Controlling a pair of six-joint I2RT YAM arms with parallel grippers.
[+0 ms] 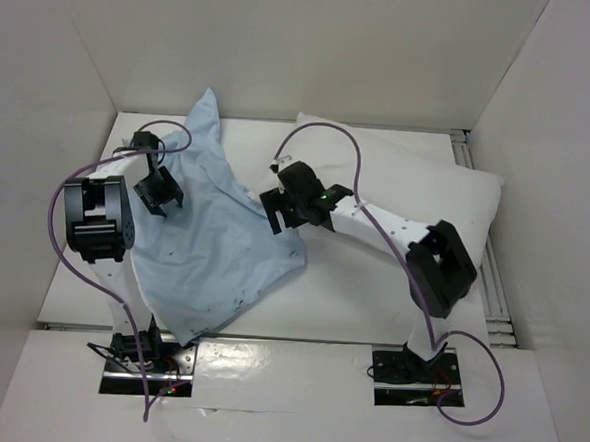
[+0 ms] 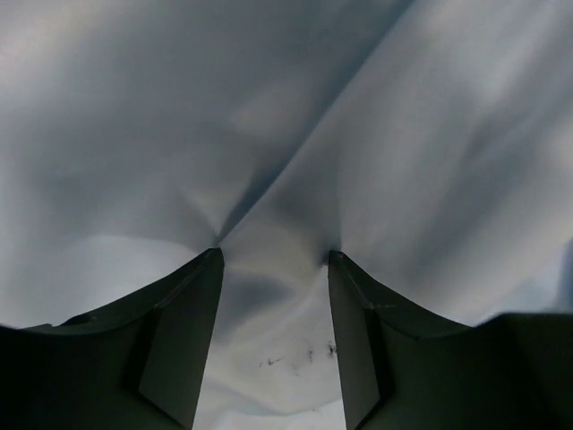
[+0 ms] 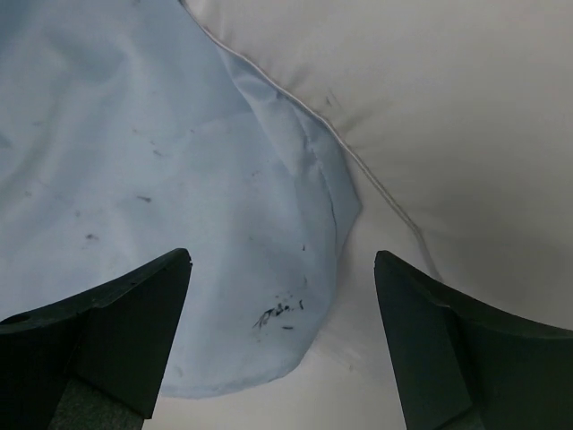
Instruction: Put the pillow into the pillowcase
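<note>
- on the left half of the tabletop (image 1: 309,322): the pillowcase (image 1: 213,256), pale blue, wrinkled, flecked with tiny dark specks, reaching from the far edge almost to the near edge, with one pointed corner raised at the far edge, left of the middle.
- along the far edge and into the far right corner: the pillow (image 1: 428,179), white and plump, partly hidden behind the right arm (image 1: 394,232).
- near the middle of the tabletop, the pillowcase's right edge touching the pillow; in the right wrist view, a rounded blue corner lying against the pillow's piped seam (image 3: 385,193).
- left gripper (image 1: 161,195) down on the pillowcase, toward the far left corner.
- its fingers (image 2: 179,331) part-way apart, tips dug into the cloth, creases fanning out from both tips, a swell of cloth between them.
- cannot tell whether that cloth is truly pinched or only pressed.
- right gripper (image 1: 278,215) near the middle of the tabletop, over the pillowcase's right edge, jaws spread wide with nothing held, blue cloth and white pillow both showing in the gap.
</note>
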